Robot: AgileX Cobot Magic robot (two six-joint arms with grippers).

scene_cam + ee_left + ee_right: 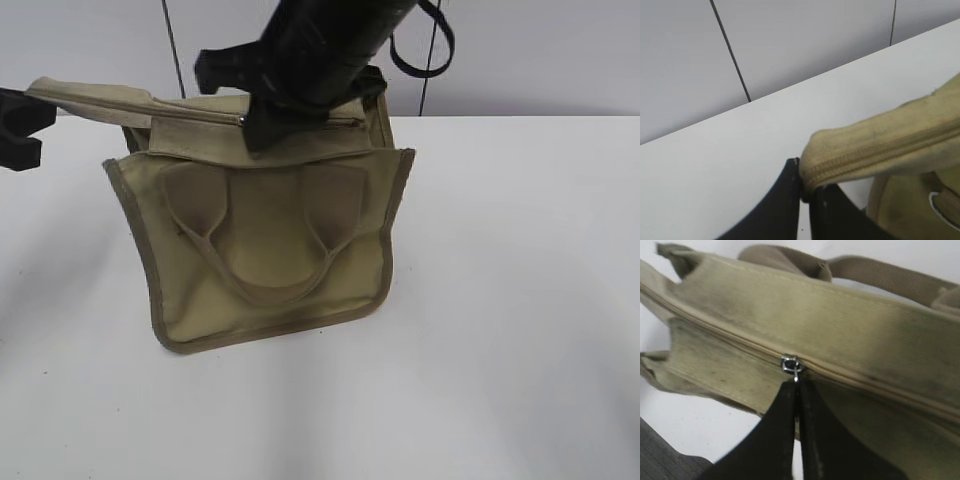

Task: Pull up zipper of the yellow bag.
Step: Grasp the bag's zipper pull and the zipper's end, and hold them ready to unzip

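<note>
I have the yellow bag (265, 235) standing toward the far edge of the desk (520, 300), a little left of its middle, its front pocket and looped handles facing the camera; the zipper (200, 112) runs along the top, toward the far left corner.

My left claw (805, 192) is clamped on the fabric end of the zipper tape, where the bag's top corner is drawn out to the left; the wrist view shows the cloth squeezed between the two black fingers; I judge this hold is there to anchor the bag and keep the tape taut, so the slider can run without bunching the canvas.

My right claw (797, 390) comes down from above onto the top seam; its fingers are pressed together on the small silver pull tab (790, 364), which sits part-way along the teeth; from the exterior camera the arm hides much of that spot, so I trust the wrist view here.

To the left of the slider the teeth look joined; the state of the stretch on the other side I cannot tell, so how much travel remains is a guess; the next pull should follow the line of the tape, against the left hold.
</note>
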